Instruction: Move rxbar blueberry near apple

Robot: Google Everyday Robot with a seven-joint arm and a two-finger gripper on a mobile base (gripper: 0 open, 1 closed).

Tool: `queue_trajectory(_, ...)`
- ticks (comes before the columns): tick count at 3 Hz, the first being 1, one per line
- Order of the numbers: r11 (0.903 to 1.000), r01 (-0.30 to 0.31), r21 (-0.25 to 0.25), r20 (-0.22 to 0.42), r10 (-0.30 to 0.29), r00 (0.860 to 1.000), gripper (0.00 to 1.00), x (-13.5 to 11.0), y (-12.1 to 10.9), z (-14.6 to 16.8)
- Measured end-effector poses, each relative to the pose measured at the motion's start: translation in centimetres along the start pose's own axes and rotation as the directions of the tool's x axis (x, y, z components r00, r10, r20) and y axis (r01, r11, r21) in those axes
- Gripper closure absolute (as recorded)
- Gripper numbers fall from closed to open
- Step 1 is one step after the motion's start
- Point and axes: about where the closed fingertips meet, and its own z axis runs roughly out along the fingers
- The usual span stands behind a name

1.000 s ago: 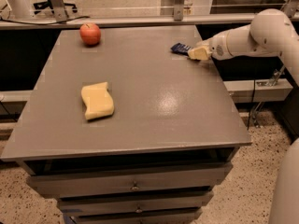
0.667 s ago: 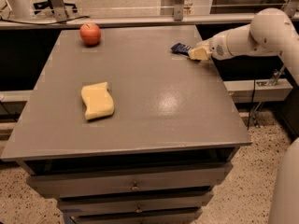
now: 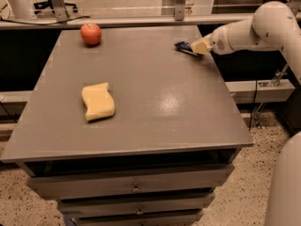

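The rxbar blueberry (image 3: pixel 183 46), a small dark navy-blue bar, is at the table's far right edge. My gripper (image 3: pixel 198 47) reaches in from the right on the white arm and is shut on the bar's right end, so the bar juts out to the left, at or just above the table top. The apple (image 3: pixel 91 33), round and red-orange, stands at the table's far left corner, far from the bar.
A wavy yellow sponge (image 3: pixel 98 101) lies left of centre on the grey table (image 3: pixel 155 107). A metal rail (image 3: pixel 141 20) runs behind the table's back edge. Drawers sit below the front edge. The white arm (image 3: pixel 263 27) spans the right side.
The bar and my gripper have barely shifted. The apple and sponge have not moved.
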Motion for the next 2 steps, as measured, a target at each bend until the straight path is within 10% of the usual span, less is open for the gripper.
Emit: queue_trajectory(2, 0.9949, 0.088, -0.049, 0.158, -0.08, 0.984, 1.0, -9.7, 1.9, 0.7)
